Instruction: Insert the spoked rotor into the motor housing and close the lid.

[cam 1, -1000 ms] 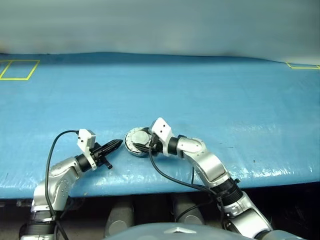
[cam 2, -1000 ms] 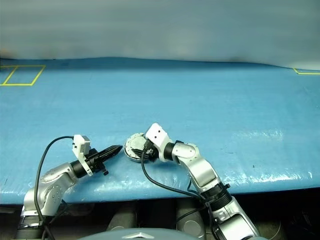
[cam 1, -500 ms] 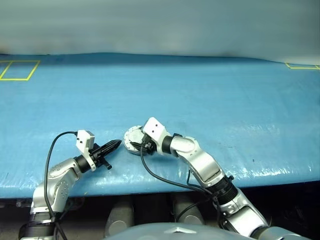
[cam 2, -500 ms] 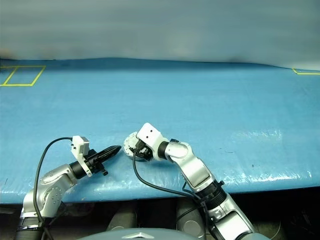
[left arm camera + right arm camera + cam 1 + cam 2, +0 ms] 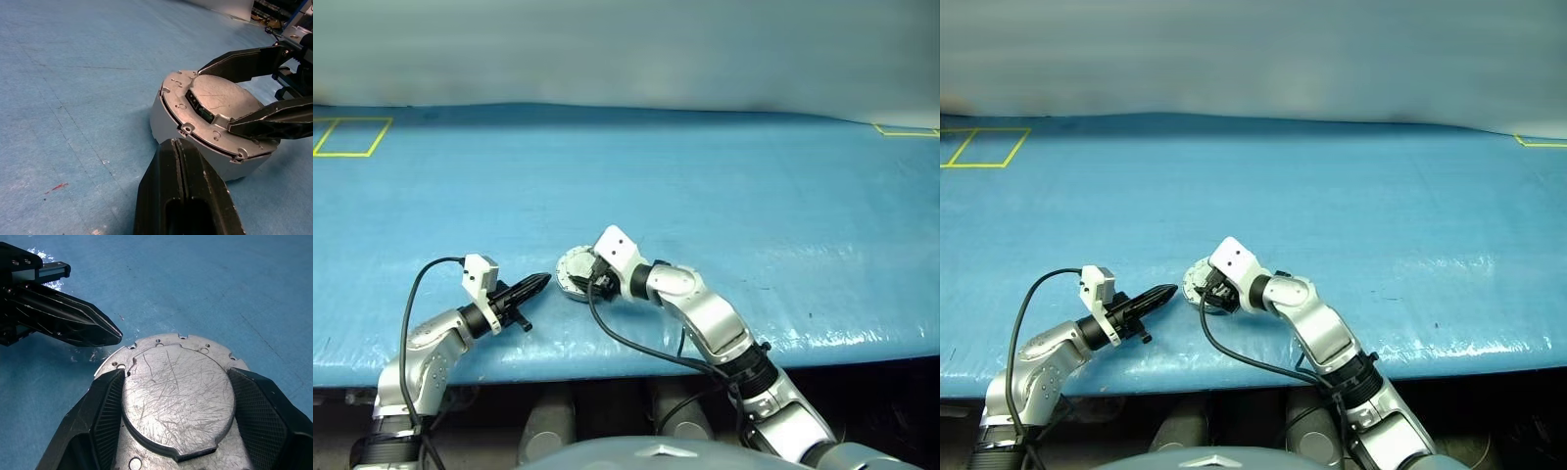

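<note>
The motor housing [image 5: 168, 120] sits flat on the blue table near its front edge, with the lid [image 5: 178, 391] lying closed on top, its plain scratched silver face up. My right gripper [image 5: 176, 374] reaches over it from the right. Its two fingers [image 5: 244, 58] press against opposite sides of the lid's raised round plate. My left gripper [image 5: 540, 282] is shut and empty, with its tip pointing at the housing from the left, a short gap away. The spoked rotor is hidden.
The table [image 5: 724, 186] is covered in blue sheeting. Yellow tape marks lie at the far left corner [image 5: 352, 137] and the far right corner [image 5: 906, 129]. The table's front edge [image 5: 607, 367] runs just below both hands.
My right wrist has swung a little to the left and tipped further down over the housing. The left arm has kept still.
</note>
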Controlling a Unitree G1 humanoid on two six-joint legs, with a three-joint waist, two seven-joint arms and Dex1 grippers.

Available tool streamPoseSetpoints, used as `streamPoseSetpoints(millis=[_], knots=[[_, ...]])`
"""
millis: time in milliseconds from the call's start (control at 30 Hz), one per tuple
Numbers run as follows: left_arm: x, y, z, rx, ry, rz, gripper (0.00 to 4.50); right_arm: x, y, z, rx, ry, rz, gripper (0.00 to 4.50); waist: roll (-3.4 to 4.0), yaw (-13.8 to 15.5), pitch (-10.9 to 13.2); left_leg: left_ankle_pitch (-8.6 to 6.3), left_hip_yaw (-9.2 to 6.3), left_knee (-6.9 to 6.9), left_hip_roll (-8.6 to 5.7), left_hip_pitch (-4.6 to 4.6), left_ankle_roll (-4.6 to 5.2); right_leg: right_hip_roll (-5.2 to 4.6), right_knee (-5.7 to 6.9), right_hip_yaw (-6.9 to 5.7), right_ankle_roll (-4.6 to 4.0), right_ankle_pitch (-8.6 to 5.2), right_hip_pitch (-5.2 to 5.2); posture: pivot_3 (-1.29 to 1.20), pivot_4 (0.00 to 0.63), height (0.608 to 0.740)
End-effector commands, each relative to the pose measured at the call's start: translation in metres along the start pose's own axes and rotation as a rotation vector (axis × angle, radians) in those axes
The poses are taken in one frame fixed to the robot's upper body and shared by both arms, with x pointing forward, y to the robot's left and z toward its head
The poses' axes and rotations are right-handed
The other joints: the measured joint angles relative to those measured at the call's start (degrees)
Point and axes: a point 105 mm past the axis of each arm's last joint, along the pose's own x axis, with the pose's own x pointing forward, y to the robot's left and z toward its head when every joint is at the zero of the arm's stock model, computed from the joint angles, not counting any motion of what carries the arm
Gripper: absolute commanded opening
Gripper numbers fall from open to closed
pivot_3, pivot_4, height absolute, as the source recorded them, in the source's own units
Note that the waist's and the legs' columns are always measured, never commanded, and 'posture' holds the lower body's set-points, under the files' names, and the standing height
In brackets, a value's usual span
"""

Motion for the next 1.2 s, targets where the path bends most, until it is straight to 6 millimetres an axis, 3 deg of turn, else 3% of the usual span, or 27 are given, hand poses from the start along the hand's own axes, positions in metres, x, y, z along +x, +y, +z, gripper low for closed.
streamPoseSetpoints(millis=[33, 233, 533, 900, 1200], knots=[[0.001, -0.004, 0.008, 0.031, -0.036, -0.009, 0.0, -0.002, -0.003, 0.005, 0.025, -0.013, -0.007, 3.01, 0.0, 0.0, 0.0, 0.0, 0.0, -0.01, 0.0, -0.01, 0.0, 0.0, 0.0, 0.0, 0.0, 0.0, -0.01, 0.0, 0.15, 0.74], [0.001, -0.003, 0.007, 0.029, -0.034, -0.002, 0.0, -0.001, -0.002, 0.0, -0.016, 0.018, -0.012, 3.01, 0.01, 0.0, 0.0, 0.0, 0.0, -0.03, 0.0, -0.02, 0.0, 0.0, -0.01, 0.0, -0.01, 0.0, -0.03, 0.0, 0.15, 0.74], [0.0, -0.002, 0.005, 0.026, -0.032, 0.003, 0.0, -0.004, -0.007, 0.016, 0.007, -0.022, -0.037, 3.01, 0.01, 0.0, 0.0, 0.0, 0.0, -0.03, 0.0, -0.03, 0.0, 0.0, -0.02, 0.0, -0.01, -0.01, -0.04, 0.0, 0.15, 0.74], [0.0, -0.002, 0.002, 0.016, -0.032, 0.011, 0.0, -0.003, -0.005, 0.02, 0.017, -0.019, -0.038, 3.01, 0.02, 0.0, 0.0, 0.0, -0.01, -0.04, 0.0, -0.07, 0.0, 0.0, -0.04, -0.01, -0.01, -0.01, -0.07, 0.0, 0.15, 0.74], [0.001, -0.001, 0.001, 0.018, -0.032, 0.014, 0.0, -0.016, -0.008, 0.023, -0.04, -0.032, -0.011, 3.01, 0.02, 0.0, 0.0, -0.01, -0.01, -0.05, -0.01, -0.15, -0.01, -0.02, -0.09, -0.02, -0.01, -0.01, -0.12, 0.0, 0.15, 0.74]])
